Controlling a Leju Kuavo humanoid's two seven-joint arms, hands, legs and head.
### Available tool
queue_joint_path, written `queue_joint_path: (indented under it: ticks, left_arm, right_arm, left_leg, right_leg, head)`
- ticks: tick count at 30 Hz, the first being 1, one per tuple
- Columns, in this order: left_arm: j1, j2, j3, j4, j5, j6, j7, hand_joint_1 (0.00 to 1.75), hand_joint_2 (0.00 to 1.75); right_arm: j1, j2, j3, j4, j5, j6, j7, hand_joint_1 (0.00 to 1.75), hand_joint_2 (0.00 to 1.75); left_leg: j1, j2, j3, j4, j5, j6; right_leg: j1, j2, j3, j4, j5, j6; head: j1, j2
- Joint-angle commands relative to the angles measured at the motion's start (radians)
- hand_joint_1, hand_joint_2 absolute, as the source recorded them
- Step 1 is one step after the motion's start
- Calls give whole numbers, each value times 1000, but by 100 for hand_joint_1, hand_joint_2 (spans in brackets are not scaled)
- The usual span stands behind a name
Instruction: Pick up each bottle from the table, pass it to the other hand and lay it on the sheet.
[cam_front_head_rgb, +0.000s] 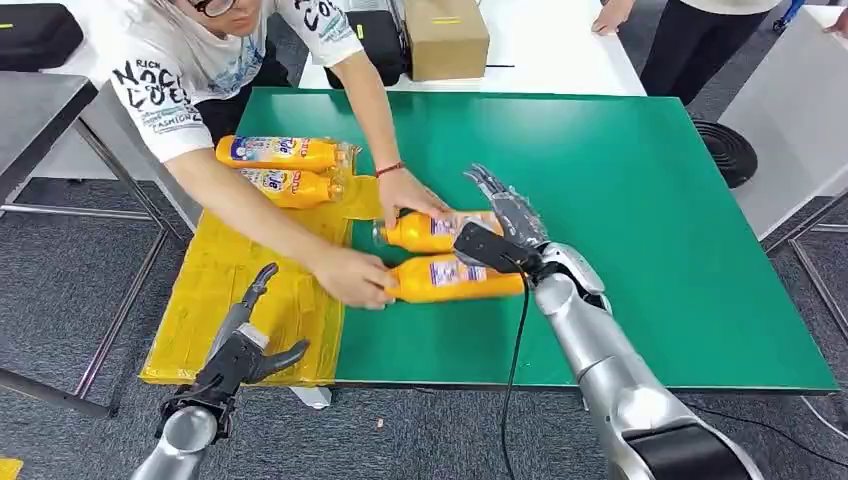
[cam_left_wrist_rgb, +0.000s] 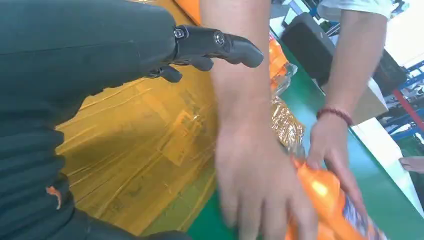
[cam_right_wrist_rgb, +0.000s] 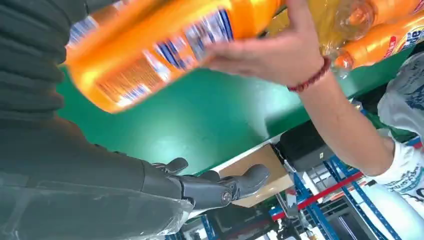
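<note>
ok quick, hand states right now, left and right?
Left hand: open, holding nothing, over the yellow sheet.
Right hand: open, fingers spread, holding nothing, just beyond the two bottles a person's hands are touching.

An orange bottle (cam_right_wrist_rgb: 165, 45) with a blue and white label is seen close to the camera, blurred, over the green surface (cam_right_wrist_rgb: 200, 115). It is touched by a person's hand (cam_right_wrist_rgb: 270, 52), at whose wrist a red bead bracelet (cam_right_wrist_rgb: 312, 80) is worn. Two more orange bottles (cam_right_wrist_rgb: 385, 30) are seen beyond the hand. The right hand (cam_right_wrist_rgb: 200, 187) is shown with its dark fingers (cam_right_wrist_rgb: 250, 177) apart and nothing held. A cardboard box (cam_right_wrist_rgb: 260, 172) is seen past the surface's edge.
</note>
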Motion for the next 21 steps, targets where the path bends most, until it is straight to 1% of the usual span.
queue_joint_path:
  ticks: [1,2,4,7,11,12,13,16,18,19,21]
  left_arm:
    - [-4,-5,26,10,-2,-9,7,0,175]
    - [-1,-5,27,6,-3,-11,8,0,175]
    - [1,-4,29,0,-5,-14,12,0,175]
    - [6,-7,37,-8,-11,-22,21,0,175]
    - [6,-11,44,-6,-17,-27,22,0,175]
    - [6,-11,45,-6,-18,-28,22,0,175]
    - [6,-10,46,-4,-19,-29,22,0,175]
    - [6,-8,49,1,-22,-32,23,0,175]
    - [8,-7,50,1,-22,-32,23,0,175]
    - [12,-10,53,-1,-22,-32,23,0,175]
    - [14,-12,58,-4,-24,-33,23,0,175]
  right_arm:
    - [-6,2,18,-10,-6,12,-1,0,175]
    - [1,4,15,-11,-9,15,1,0,175]
    - [9,8,16,-12,-9,15,-1,0,175]
    - [16,13,16,-7,-11,21,-1,0,175]
    - [15,19,26,12,-7,29,1,0,175]
    - [14,20,29,15,-4,30,3,0,175]
    - [13,22,29,18,-4,31,3,0,175]
    - [6,29,34,30,1,36,8,0,175]
    - [4,33,36,29,2,37,9,0,175]
    - [5,37,40,13,0,45,12,0,175]
    - [13,36,43,-11,-9,60,13,0,175]
  left_leg:
    - [1,1,2,0,-1,0]
    - [2,1,4,0,-2,-1]
    - [1,1,3,0,-1,-1]
    - [2,1,6,0,-3,-1]
    - [0,1,2,0,-1,0]
    - [1,2,5,0,-2,-1]
    - [1,2,4,0,-2,-1]
    - [1,2,5,0,-2,-1]
    - [1,2,3,0,-1,-1]
    - [1,2,5,0,-2,-1]
    - [1,1,2,0,-1,0]
  right_leg:
    - [1,0,2,-1,-1,-2]
    - [2,0,5,-1,-1,-3]
    - [1,0,4,-1,-1,-3]
    - [2,0,6,-2,-2,-4]
    - [1,0,2,-1,0,-2]
    - [2,1,5,-1,-2,-3]
    - [1,1,4,-1,-1,-2]
    - [2,0,6,-1,-2,-4]
    - [1,1,3,-1,-1,-2]
    - [2,1,5,-1,-1,-3]
    - [1,1,2,-1,0,-2]
  head:
    - [0,0]
    - [0,0]
    - [0,0]
    - [0,0]
    - [0,0]
    - [0,0]
    - [0,0]
    - [0,0]
    - [0,0]
    - [0,0]
    - [0,0]
